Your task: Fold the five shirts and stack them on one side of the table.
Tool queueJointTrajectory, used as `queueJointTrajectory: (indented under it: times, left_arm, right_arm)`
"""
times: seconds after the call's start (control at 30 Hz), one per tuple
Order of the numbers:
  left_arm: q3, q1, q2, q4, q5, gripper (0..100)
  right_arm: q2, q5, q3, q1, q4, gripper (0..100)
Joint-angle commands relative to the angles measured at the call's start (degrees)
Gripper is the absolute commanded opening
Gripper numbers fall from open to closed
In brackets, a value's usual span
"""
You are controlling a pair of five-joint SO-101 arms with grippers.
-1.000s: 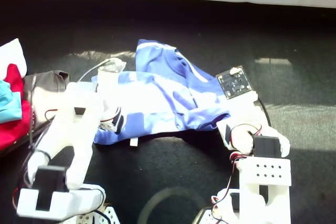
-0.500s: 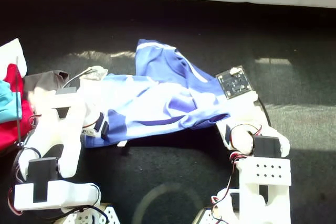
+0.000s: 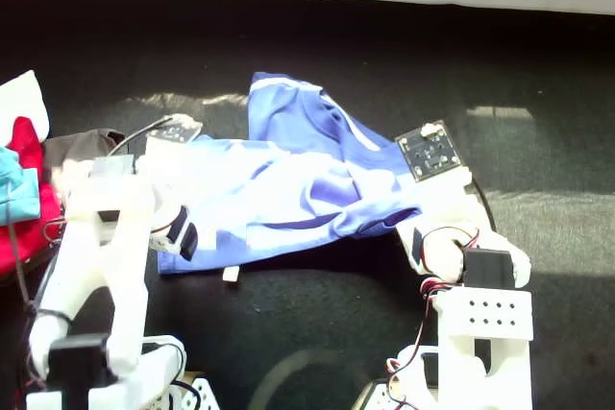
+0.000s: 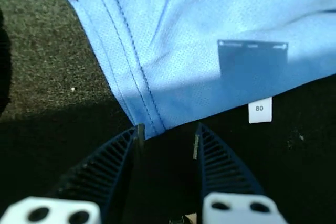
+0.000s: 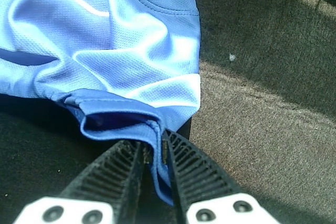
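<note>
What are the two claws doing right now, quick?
Left gripper: open, at the blue shirt's edge.
Right gripper: closed on the blue shirt.

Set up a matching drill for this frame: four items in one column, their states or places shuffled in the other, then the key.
Column one
1. left claw
2. right claw
3. white size tag
4. red shirt

Column two
A. in the pile at the table edge
B. shut on a fold of the blue shirt
C. open, tips at the blue shirt's hem
D. sticking out past the hem onto the table

Pairs: 1-C, 2-B, 3-D, 4-A
</note>
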Motion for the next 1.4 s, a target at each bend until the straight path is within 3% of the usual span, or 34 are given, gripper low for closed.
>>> queueJointTrajectory:
  times: [0.0,0.13,0.37,0.63,1.07,1.37]
  left_arm:
    - [-2.2,0.5,-4.3,3.0,-0.4,23]
    - [-2.1,0.5,-4.2,2.5,-0.4,23]
    - [6.3,0.1,-4.2,-6.3,-1.7,23]
    - [9.4,-8.2,-4.3,-12.0,-9.1,23]
    - [11.6,-8.1,-3.9,-13.2,-9.1,23]
    - [7.2,-8.1,7.1,-15.7,-4.7,23]
  right_arm:
    - [-0.9,-0.4,-0.1,0.2,-0.7,0.6]
    - [-0.9,-0.4,-0.1,0.2,-0.7,0.6]
    - [-1.3,-0.4,-0.1,0.2,-0.5,0.6]
    - [-1.3,-0.2,-0.1,0.3,-0.5,0.6]
    - [-0.9,-0.3,-0.1,0.3,-0.6,0.6]
    - [-1.3,-0.4,0.0,0.2,-0.5,0.6]
